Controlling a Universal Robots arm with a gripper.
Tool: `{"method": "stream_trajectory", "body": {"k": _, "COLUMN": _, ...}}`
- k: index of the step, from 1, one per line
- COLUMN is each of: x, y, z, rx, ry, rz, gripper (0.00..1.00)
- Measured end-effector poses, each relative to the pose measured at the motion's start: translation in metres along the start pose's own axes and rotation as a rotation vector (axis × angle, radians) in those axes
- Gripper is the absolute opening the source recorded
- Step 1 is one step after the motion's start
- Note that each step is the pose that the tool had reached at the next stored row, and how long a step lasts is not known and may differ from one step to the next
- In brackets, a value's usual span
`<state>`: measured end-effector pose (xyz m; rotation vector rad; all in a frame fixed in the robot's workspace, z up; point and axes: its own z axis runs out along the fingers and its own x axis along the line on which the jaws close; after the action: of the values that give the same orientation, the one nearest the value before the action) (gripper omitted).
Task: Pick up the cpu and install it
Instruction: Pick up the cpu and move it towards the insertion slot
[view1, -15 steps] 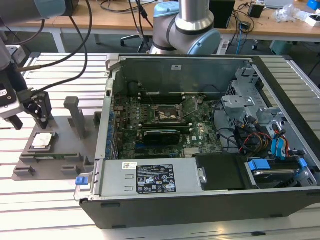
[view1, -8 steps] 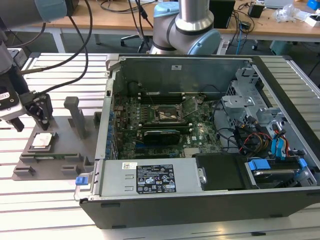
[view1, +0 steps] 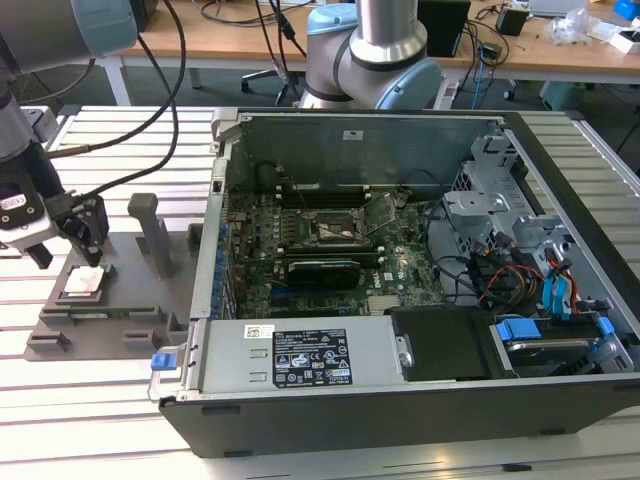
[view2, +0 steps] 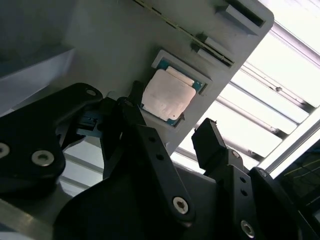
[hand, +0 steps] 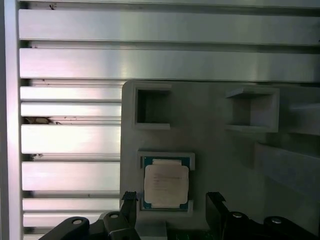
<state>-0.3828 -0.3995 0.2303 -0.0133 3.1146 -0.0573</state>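
Slatted aluminium tabletop (view1: 100, 410) carries everything I'm working over. My gripper (view1: 68, 250) hangs with its fingers (hand: 129, 205) spread apart and holding nothing, straddling the cpu (hand: 166, 185) from just above. That chip lies flat, silver lid up, in a square recess of the grey fixture tray (view1: 140, 300), at the exterior view's left. I judge it light, rigid and slick on top, with a delicate underside, so I'd take it by two opposite edges of its thin rim. Further off stands the open computer case (view1: 400, 385), with the dark socket (view1: 335, 228) on its board
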Motion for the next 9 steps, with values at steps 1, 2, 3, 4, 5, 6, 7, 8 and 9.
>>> {"method": "stream_trajectory", "body": {"k": 1, "x": 0.0, "y": 0.0001, "z": 0.0015, "rx": 0.0, "ry": -0.0001, "rz": 0.0, "gripper": 0.66}}
{"method": "stream_trajectory", "body": {"k": 2, "x": 0.0001, "y": 0.0001, "z": 0.0028, "rx": 0.0, "ry": -0.0001, "rz": 0.0, "gripper": 0.66}}
{"method": "stream_trajectory", "body": {"k": 3, "x": 0.0001, "y": 0.0002, "z": 0.0047, "rx": 0.0, "ry": 0.0, "rz": 0.0, "gripper": 0.66}}
{"method": "stream_trajectory", "body": {"k": 4, "x": 0.0002, "y": 0.0002, "z": 0.0064, "rx": 0.0, "ry": 0.0, "rz": 0.0, "gripper": 0.66}}
{"method": "stream_trajectory", "body": {"k": 5, "x": 0.0003, "y": 0.0002, "z": 0.0072, "rx": 0.0, "ry": 0.0, "rz": 0.0, "gripper": 0.66}}
{"method": "stream_trajectory", "body": {"k": 6, "x": 0.0003, "y": 0.0003, "z": 0.008, "rx": 0.0, "ry": 0.0, "rz": 0.0, "gripper": 0.66}}
{"method": "stream_trajectory", "body": {"k": 7, "x": 0.0004, "y": 0.0003, "z": 0.0088, "rx": 0.0, "ry": 0.0, "rz": 0.0, "gripper": 0.66}}
{"method": "stream_trajectory", "body": {"k": 8, "x": 0.0006, "y": 0.0003, "z": 0.0095, "rx": 0.0001, "ry": 0.0001, "rz": 0.0, "gripper": 0.66}}
{"method": "stream_trajectory", "body": {"k": 9, "x": 0.0012, "y": 0.0004, "z": 0.011, "rx": 0.0001, "ry": 0.0001, "rz": 0.0, "gripper": 0.66}}
